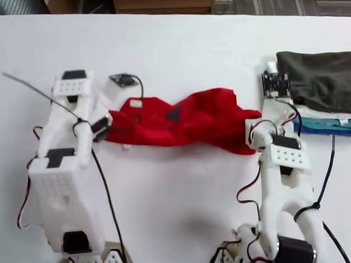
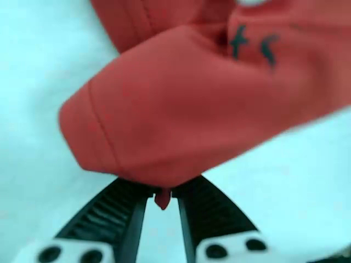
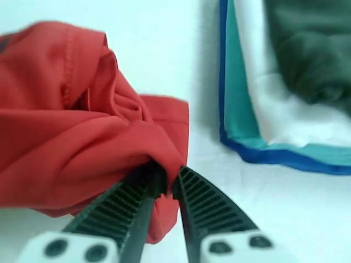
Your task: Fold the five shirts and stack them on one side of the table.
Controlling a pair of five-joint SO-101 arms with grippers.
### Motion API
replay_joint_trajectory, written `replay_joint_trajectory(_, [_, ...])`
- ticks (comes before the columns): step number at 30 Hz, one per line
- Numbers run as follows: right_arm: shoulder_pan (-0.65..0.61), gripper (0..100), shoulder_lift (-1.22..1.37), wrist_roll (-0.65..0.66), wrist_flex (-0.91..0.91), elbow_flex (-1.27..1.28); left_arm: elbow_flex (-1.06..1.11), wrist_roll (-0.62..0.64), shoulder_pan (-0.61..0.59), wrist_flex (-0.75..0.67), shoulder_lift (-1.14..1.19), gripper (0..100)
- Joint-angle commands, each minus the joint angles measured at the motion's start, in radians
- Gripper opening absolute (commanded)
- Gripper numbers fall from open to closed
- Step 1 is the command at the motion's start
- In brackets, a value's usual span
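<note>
Fingers (image 2: 205,211) of left gripper (image 2: 163,193) and right gripper (image 3: 169,176) logged pinched shut on opposite ends of red shirt (image 1: 181,122), stretched across desk (image 1: 178,195) left of folded stack (image 1: 324,86); judged light, limp, sag-prone, best gripped at hems.

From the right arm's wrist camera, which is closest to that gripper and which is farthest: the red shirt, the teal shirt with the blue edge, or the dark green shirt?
1. red shirt: pinched in the right gripper itself.
2. teal shirt with the blue edge: lying flat just past the red one, its edge peeking out.
3. dark green shirt: lying over the teal one, farthest back.
</note>
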Motion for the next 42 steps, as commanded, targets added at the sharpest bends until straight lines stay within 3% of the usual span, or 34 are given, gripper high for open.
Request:
replay_joint_trajectory(1, [-0.002,2.0,-0.079,0.002,0.102,-0.193,-0.110,0.008,0.028,0.109,-0.189,3])
replay_joint_trajectory(5, [-0.002,2.0,-0.114,0.002,0.203,-0.361,-0.147,0.017,0.040,0.192,-0.328,3])
replay_joint_trajectory(9, [0.004,2.0,-0.140,0.002,0.260,-0.465,-0.125,0.106,0.020,0.192,-0.477,3])
replay_joint_trajectory(14, [0.016,2.0,-0.283,0.003,0.314,-0.575,-0.124,0.123,-0.005,0.193,-0.680,3])
replay_joint_trajectory(24, [0.025,2.0,-0.553,0.178,0.441,-0.741,-0.119,0.144,-0.081,0.195,-1.053,3])
replay_joint_trajectory(31, [0.030,2.0,-0.642,0.178,0.656,-0.925,-0.039,0.141,-0.144,0.195,-1.270,3])
replay_joint_trajectory(42, [0.025,2.0,-0.708,0.066,0.707,-1.165,0.079,0.143,-0.144,0.190,-1.502,3])
